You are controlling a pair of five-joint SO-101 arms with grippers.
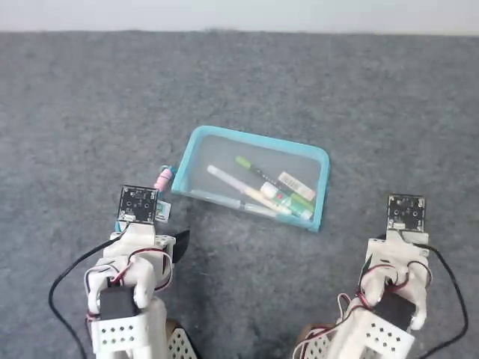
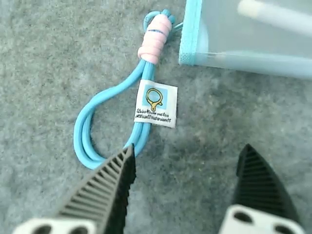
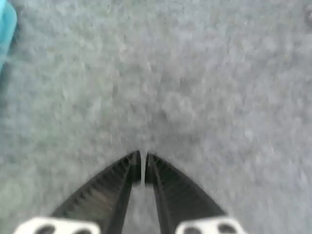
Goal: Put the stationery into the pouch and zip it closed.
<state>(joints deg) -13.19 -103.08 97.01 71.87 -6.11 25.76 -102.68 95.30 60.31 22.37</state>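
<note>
Pens (image 1: 262, 191) all inside pouch (image 1: 224, 149), mid-counter (image 1: 374, 90); you can log loading as done. Zip state unclear. Your left tool (image 2: 189, 148) gapes, empty, over pull cord (image 2: 142, 139). Right tool (image 3: 142, 156) pinched together, empty.

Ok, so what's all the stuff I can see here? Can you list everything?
pouch: one, see-through with a blue edge, middle of the table
stationery: several pieces, white, green and yellow, inside the pouch
cord: one loop, blue, on the table at the pouch's corner
bead: one, pink, on the cord
tag: one, white, on the cord
table: one, grey cover
left gripper: one, black, open above the cord
right gripper: one, black, shut above bare table
</note>
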